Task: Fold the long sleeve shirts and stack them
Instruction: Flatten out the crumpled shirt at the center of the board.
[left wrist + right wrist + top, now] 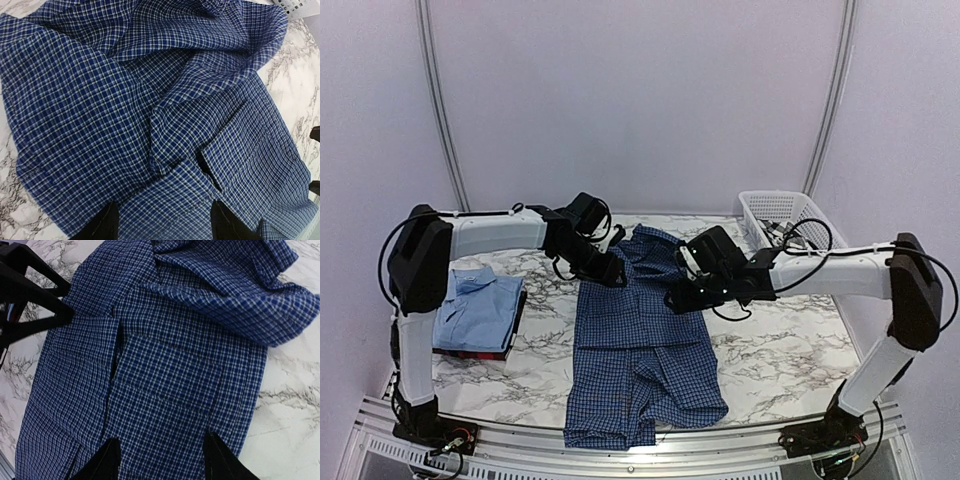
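- Jaws on both arms stood apart with nothing clamped between them: each wrist view showed two black fingertips (pixel 102 225) (pixel 107 462) spread over checked cloth.
- From above, the left jaws hovered at the far left shoulder of the navy shirt (pixel 640 350), and the right jaws hovered at its far right side, just beside the bunched top.
- The navy shirt lay lengthwise down the middle of the marble counter (pixel 770 350), collar end far from the arm bases and hem at the near edge.
- Its cloth was deep blue with a fine white check. The lower part lay flat, with folded panels overlapping along its length, while the far end was rumpled into loose folds.
- One light blue shirt (pixel 475 310) sat folded at the left side of the counter, well apart from the navy one, collar facing away.
- It rested on one dark red shirt (pixel 519 318), of which only a thin edge showed.
- That made three shirts in plain view: one navy, one light blue, one dark red.
- One white lattice basket (pixel 775 210) stood at the far right corner. What it held was too small to tell.
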`<action>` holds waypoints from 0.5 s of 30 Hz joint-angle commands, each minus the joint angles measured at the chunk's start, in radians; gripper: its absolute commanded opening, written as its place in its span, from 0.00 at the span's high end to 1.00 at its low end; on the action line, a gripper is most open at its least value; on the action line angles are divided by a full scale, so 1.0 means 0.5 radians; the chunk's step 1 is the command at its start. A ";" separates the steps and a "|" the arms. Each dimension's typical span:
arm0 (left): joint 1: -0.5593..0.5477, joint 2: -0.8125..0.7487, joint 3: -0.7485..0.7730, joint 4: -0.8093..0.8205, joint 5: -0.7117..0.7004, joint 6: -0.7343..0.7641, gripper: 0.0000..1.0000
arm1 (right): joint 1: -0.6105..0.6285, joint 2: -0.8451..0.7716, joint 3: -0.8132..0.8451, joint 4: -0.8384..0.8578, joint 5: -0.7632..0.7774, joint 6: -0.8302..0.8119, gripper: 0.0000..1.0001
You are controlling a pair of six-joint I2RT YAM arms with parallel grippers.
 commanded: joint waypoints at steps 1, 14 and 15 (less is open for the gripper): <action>0.020 0.175 0.132 -0.003 0.086 0.140 0.34 | -0.081 0.150 0.170 0.220 -0.104 -0.110 0.48; 0.000 0.271 0.129 -0.006 0.222 0.148 0.27 | -0.213 0.508 0.372 0.257 -0.120 -0.192 0.49; -0.007 0.266 0.120 -0.007 0.224 0.144 0.28 | -0.214 0.530 0.389 0.251 -0.119 -0.198 0.49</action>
